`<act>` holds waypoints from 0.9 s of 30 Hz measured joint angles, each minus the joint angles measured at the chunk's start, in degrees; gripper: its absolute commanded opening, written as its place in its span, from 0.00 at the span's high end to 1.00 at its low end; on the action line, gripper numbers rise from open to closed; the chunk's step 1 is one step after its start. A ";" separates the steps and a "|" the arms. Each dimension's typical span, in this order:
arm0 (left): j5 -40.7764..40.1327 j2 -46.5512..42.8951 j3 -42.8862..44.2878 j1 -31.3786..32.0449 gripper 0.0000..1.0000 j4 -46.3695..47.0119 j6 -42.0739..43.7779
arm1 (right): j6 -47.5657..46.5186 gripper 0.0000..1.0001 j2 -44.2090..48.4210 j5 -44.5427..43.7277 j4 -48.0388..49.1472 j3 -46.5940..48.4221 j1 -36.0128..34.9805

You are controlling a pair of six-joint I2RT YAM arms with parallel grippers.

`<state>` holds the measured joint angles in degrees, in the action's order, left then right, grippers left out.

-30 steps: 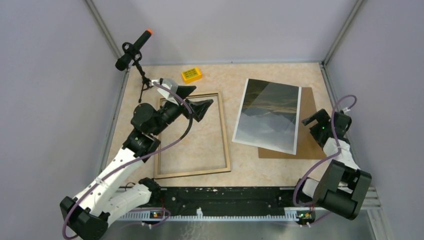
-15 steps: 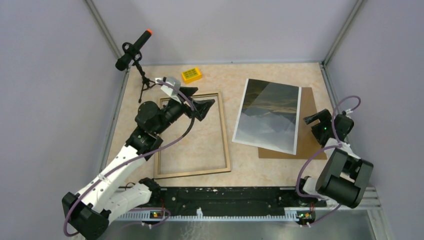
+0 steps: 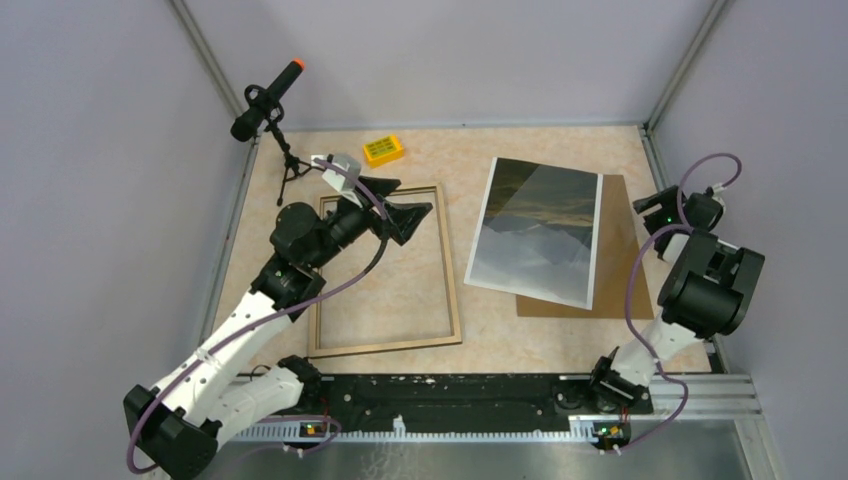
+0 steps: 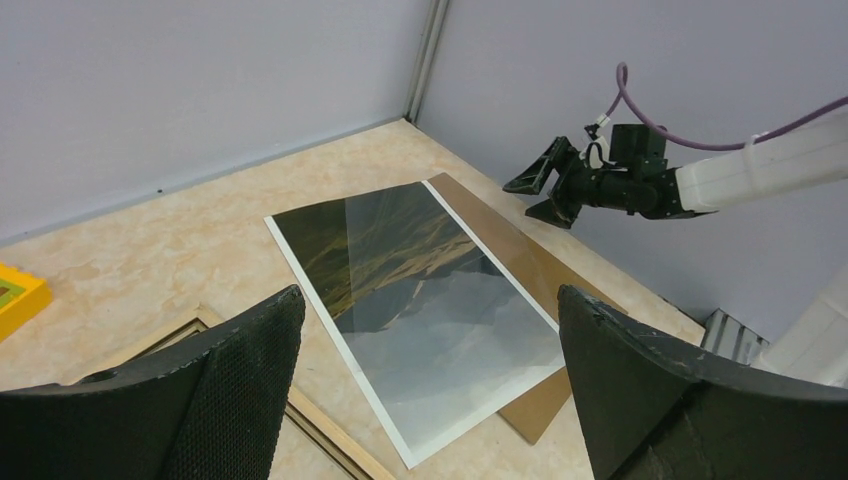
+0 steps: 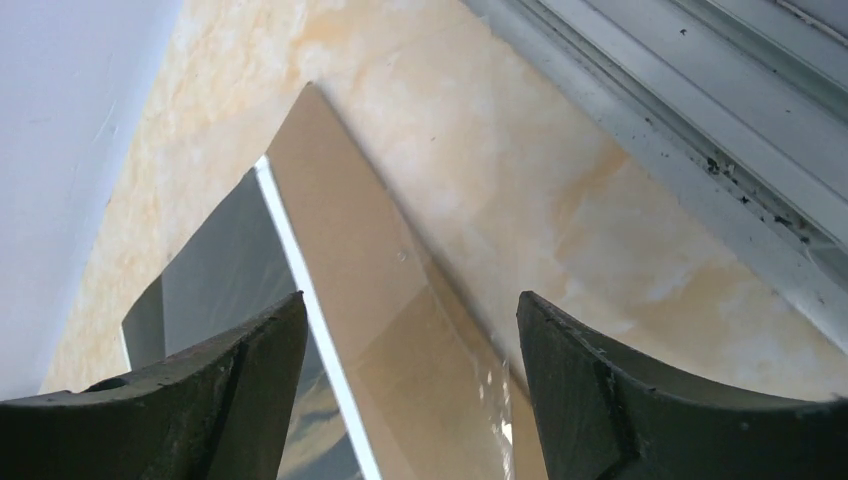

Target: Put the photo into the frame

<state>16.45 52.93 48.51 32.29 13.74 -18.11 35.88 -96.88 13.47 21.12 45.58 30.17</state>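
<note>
The photo (image 3: 537, 230), a dark mountain print with a white border, lies face up at the table's right on a brown backing sheet (image 3: 622, 262). The light wood frame (image 3: 452, 290) lies flat at the left, nothing inside it. My left gripper (image 3: 398, 202) is open and empty above the frame's far right corner, pointing at the photo (image 4: 420, 300). My right gripper (image 3: 650, 212) is open and empty, low just right of the backing sheet's right edge. The right wrist view shows the backing (image 5: 380, 300) and the photo's border (image 5: 220, 260) below its open jaws.
A yellow box (image 3: 383, 149) sits at the back. A microphone on a small tripod (image 3: 265, 100) stands at the back left corner. Grey walls close in three sides. A metal rail (image 5: 700, 130) runs along the right edge.
My right arm has folded back, carrying its gripper along the backing sheet's edge toward the back wall. The left gripper has barely shifted. Photo and frame have not moved.
</note>
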 measured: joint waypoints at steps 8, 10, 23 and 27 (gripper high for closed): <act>0.63 -0.70 0.00 0.00 0.01 -0.22 -0.39 | 3.34 0.32 -10.60 2.25 5.31 5.14 1.01; 0.66 -0.70 0.00 0.00 0.01 -0.28 -0.50 | 4.28 0.36 -11.41 2.97 7.17 5.14 1.11; 0.70 -0.59 0.00 0.00 0.01 -0.46 -1.55 | 17.97 0.59 -20.96 19.28 31.04 2.27 4.02; 0.74 -0.07 0.00 0.00 0.02 -0.44 -1.62 | 22.38 0.62 -22.45 23.37 39.04 1.18 4.02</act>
<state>17.19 52.86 48.51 32.29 13.30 -19.73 58.26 -119.33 36.84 60.16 46.76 34.20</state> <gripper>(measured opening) 0.987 0.398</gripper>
